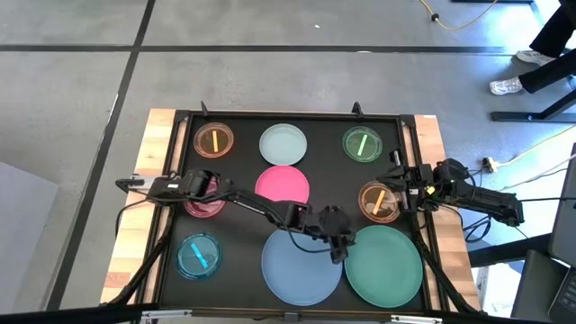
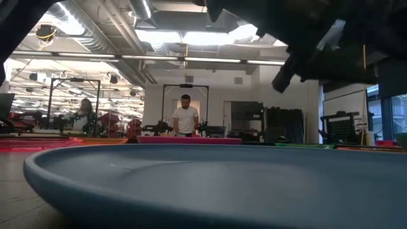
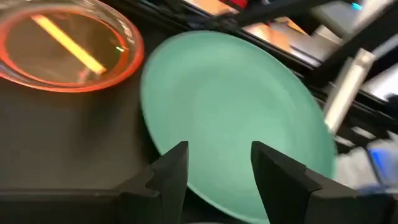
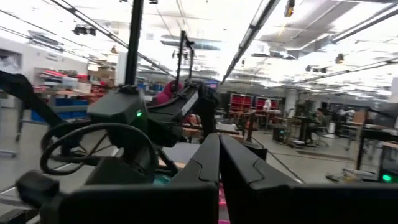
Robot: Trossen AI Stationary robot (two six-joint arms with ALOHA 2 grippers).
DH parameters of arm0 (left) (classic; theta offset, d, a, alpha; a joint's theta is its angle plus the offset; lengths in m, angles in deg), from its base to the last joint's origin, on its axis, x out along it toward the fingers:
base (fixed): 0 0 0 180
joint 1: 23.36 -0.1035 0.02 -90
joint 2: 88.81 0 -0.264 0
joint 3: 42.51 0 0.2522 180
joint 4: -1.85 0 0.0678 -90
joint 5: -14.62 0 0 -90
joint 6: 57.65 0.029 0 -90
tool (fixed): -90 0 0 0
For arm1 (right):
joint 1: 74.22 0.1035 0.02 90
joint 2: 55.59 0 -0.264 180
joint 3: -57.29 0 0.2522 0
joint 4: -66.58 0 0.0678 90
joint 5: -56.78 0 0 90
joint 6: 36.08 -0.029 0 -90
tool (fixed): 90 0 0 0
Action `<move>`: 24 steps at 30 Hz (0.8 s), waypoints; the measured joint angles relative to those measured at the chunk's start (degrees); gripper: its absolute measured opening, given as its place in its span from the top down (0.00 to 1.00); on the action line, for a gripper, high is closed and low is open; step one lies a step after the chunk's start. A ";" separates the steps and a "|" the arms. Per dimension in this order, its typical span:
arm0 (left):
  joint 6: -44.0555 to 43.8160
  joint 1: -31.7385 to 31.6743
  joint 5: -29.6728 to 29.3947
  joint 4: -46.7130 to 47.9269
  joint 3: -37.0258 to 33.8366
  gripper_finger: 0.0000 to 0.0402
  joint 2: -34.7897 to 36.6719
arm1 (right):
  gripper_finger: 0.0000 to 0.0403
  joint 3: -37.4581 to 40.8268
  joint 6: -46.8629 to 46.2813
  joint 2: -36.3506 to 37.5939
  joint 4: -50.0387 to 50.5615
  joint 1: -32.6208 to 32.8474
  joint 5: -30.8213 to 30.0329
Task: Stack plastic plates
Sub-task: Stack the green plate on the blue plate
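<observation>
**Left gripper poised at the teal-green plate's near rim**

We have our left gripper (image 1: 337,255) reached across to the table's 6 o'clock side, hanging with its fingers parted and empty over the seam where the light blue plate (image 1: 300,267) meets the teal-green plate (image 1: 384,265); in the left wrist view the two dark fingers straddle the teal-green plate's (image 3: 236,118) rim, so the plate lies straight ahead of us, at 12 o'clock from the fingertips, with the amber plate (image 3: 65,46) off beyond its edge. From the blue plate's centre the teal-green one sits at 3 o'clock, edges touching or nearly so; we cannot tell which. Being round, the plate has no long axis to line up with; what matters is that the rim runs crosswise between the fingers, and we judge the next move to be a short drop and a close on that edge.

Our right gripper (image 1: 402,186) waits at the table's 3 o'clock edge, just beside the amber plate (image 1: 379,200); its fingers look pressed together, holding nothing. It is no nearer the teal-green plate than the left, which is the arm placed to lift it.

The hot pink plate (image 1: 283,185) sits at centre, the pale mint plate (image 1: 283,144) at 12 o'clock; nothing is stacked yet.
</observation>
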 joint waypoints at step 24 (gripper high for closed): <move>-8.58 -1.17 1.30 -6.65 0.00 0.58 -7.52 | 0.99 -0.04 1.14 0.00 0.56 -0.04 -1.30</move>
